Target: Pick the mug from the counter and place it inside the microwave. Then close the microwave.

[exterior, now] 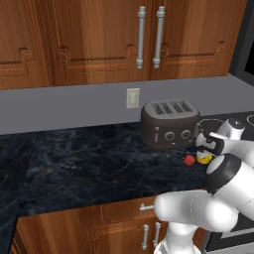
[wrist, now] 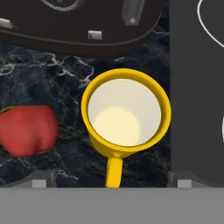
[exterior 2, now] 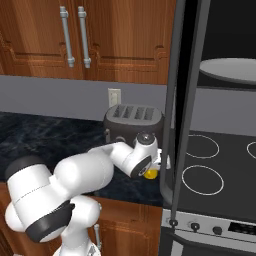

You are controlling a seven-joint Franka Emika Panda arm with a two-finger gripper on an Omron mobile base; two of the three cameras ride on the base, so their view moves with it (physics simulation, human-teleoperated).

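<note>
The yellow mug stands upright on the dark marbled counter, seen from straight above with its cream inside and its handle pointing toward the camera. My gripper hovers right over it, open, the two fingertips wide apart on either side of the handle and holding nothing. In the base views the hand covers most of the mug. The microwave is open up on the right, with its white turntable plate showing and its dark door swung out toward me.
A dark grey toaster sits just behind the mug. A small red round object lies close to the mug's left. The black stovetop with white rings begins right beside the mug. Wooden cabinets hang above.
</note>
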